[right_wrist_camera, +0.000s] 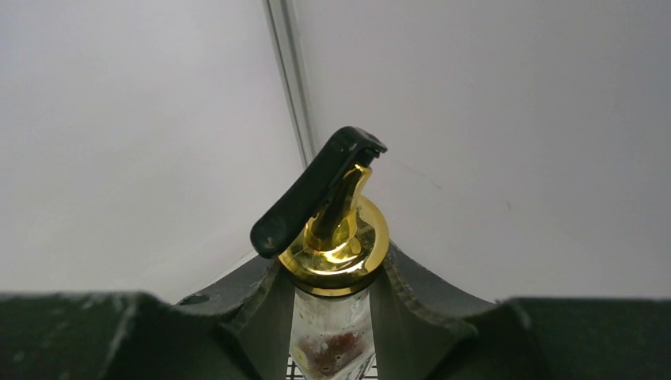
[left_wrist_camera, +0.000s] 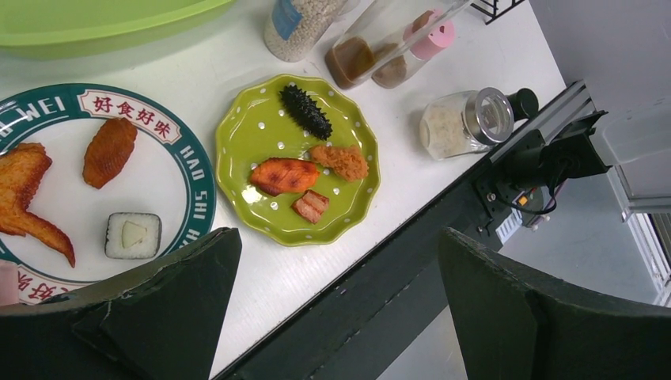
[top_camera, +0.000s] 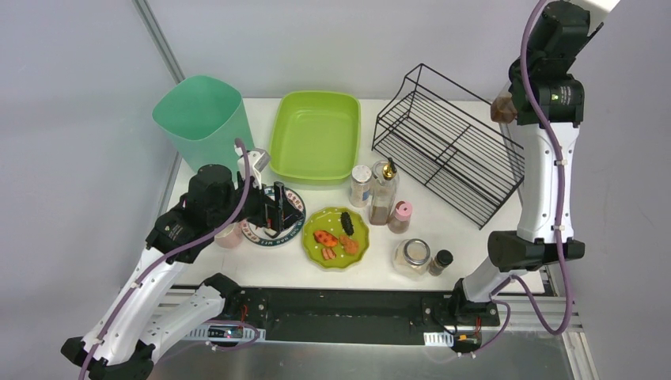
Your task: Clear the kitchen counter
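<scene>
The right gripper (right_wrist_camera: 332, 293), raised well above the surface (top_camera: 380, 265), is clenched on the neck of a pourer bottle (right_wrist_camera: 331, 336) whose long axis crosses its fingers. The wire rack (top_camera: 447, 142) lies below it, to its left. The left gripper (top_camera: 273, 207) hangs released over a plate (left_wrist_camera: 194, 170), farther from the rack.

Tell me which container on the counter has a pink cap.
The small brown-spice shaker beside the tall bottle standing on the counter; the other caps are pale, silver, black and gold.

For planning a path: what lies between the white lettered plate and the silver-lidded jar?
Only the green dotted plate lies there, clearest in the left wrist view.
</scene>
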Controlling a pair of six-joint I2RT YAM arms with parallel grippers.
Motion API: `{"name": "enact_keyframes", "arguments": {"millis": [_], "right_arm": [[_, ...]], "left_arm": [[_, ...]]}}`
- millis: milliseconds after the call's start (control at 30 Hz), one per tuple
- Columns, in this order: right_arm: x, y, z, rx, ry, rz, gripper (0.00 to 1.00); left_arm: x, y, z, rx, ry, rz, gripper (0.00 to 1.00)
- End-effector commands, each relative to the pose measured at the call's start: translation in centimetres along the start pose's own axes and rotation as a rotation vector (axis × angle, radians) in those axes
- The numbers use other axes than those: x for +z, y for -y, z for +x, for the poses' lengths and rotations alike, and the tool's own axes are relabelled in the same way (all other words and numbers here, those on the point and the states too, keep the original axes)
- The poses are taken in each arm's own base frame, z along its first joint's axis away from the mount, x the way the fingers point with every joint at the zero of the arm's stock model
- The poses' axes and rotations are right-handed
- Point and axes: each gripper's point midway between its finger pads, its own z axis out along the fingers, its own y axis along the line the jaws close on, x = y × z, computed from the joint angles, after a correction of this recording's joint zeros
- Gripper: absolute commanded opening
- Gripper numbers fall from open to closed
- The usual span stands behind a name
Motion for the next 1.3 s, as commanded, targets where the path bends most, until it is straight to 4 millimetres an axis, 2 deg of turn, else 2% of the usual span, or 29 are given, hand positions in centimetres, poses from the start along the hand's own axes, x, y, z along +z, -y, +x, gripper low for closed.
{"name": "enact_keyframes", "arguments": {"millis": [0,467,967,1267], "right_arm": [[0.3,1.5,-3.3,0.147,0.116,0.084,0.00],[1.5,2.4,0.4,0.105,0.079,0.190,0.00],[1.6,3.9,2.0,0.080,0.062,0.298,0.00],[1.6,5.1,5.5,0.042,0.024,0.377,0.00]], "left_arm": [[0.0,0.7,-0.7,-0.009,0.031,0.041,1.00],[-0.3,0.8,-0.8,-0.025,0.040,0.060,1.00],[-0.3,1.0,-0.8,-0.027,0.038,0.071,1.00],[-0.3,1.0,-0.8,-0.028,0.039,0.071,1.00]]}}
